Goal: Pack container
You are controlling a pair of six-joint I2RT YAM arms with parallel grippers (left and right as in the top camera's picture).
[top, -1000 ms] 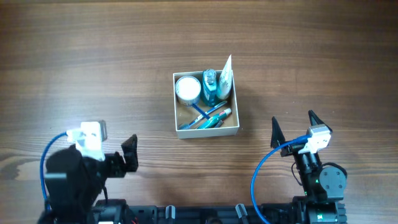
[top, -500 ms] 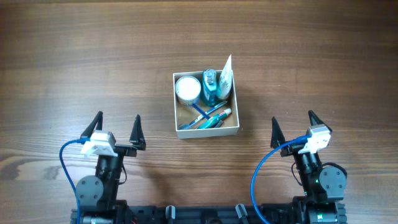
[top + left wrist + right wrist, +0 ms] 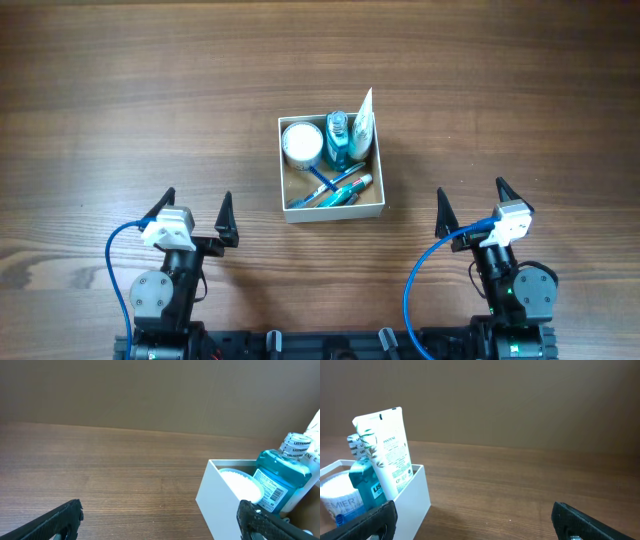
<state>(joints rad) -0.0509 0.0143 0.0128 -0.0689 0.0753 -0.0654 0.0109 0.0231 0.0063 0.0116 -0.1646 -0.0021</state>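
The container [image 3: 336, 211] is a square white-walled cardboard box with a tan inside, at the table's middle. In it are a round white jar [image 3: 301, 143], a blue mouthwash bottle [image 3: 338, 138], a white tube [image 3: 362, 124], blue toothbrushes and a small toothpaste tube. The box also shows in the left wrist view [image 3: 217, 495] and in the right wrist view [image 3: 412, 500]. My left gripper [image 3: 196, 212] is open and empty, near the front left. My right gripper [image 3: 470, 204] is open and empty, near the front right. Both are apart from the box.
The wooden table [image 3: 150, 90] stretches around the box. A brown wall [image 3: 150, 390] stands behind the table. Blue cables [image 3: 415, 285] loop beside both arms at the front edge.
My left arm has swung from a turned-away pose to facing the box, fingers open and level, then shifted slightly right. The right arm and the box have not moved.
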